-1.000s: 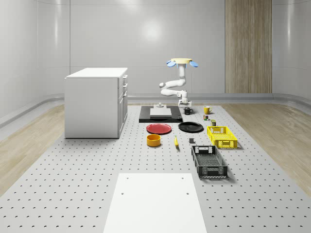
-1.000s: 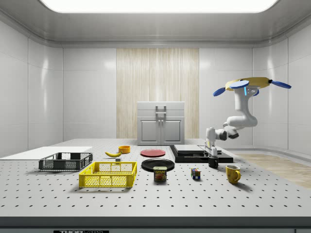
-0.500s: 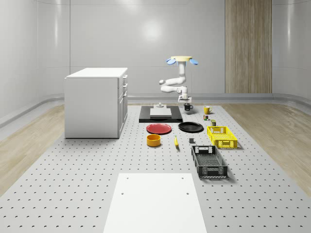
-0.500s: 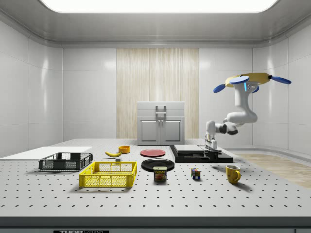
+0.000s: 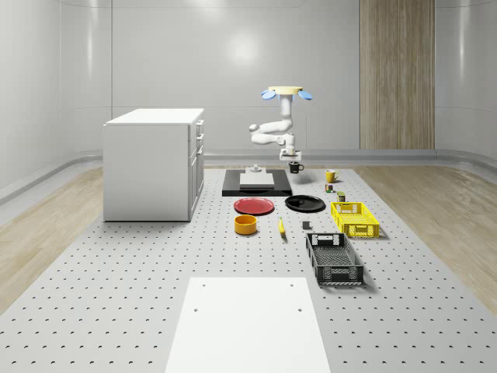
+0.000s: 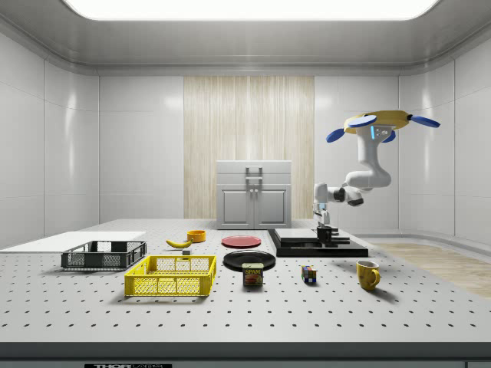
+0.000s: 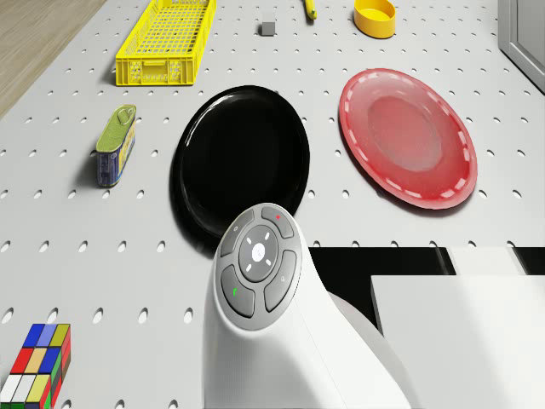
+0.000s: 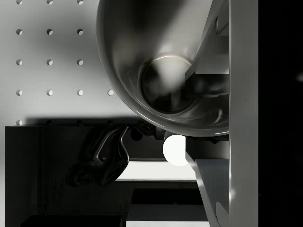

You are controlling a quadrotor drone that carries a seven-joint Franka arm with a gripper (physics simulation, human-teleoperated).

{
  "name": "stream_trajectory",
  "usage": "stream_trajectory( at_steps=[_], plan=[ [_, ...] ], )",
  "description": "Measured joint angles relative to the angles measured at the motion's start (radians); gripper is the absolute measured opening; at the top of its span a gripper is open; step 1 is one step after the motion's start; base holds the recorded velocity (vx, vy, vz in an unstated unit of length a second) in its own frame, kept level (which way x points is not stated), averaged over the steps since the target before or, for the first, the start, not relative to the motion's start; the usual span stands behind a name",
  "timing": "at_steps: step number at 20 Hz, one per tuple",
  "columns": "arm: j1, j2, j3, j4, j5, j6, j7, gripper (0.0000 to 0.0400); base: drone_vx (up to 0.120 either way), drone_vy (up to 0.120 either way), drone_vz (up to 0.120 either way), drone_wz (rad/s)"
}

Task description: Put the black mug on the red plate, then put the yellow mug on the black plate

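One black mug (image 5: 295,166) clamped between jaws, drone (image 5: 284,92) hovering above

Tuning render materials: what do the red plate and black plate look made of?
Red plate: looks like glazed ceramic or hard plastic, semi-gloss, with soft highlights and a pale dashed rim. Black plate: the same guess, glossier, with bright edge reflections. Renders leave it open.

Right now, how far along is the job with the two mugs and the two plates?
Done: nothing is plated yet. In hand: the gripper holds the black mug aloft beside the dark platform, with the drone hovering above. Left: set it on the empty red plate, then move the yellow mug from the table to the black plate.
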Motion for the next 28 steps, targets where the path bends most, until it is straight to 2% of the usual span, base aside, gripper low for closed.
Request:
stream_trajectory(
  at_steps=[28],
  plan=[
    [-0.017,-0.037,0.012,0.002,0.021,0.034,0.014,0.011,0.12,-0.12,0.0,0.0]
  ],
)
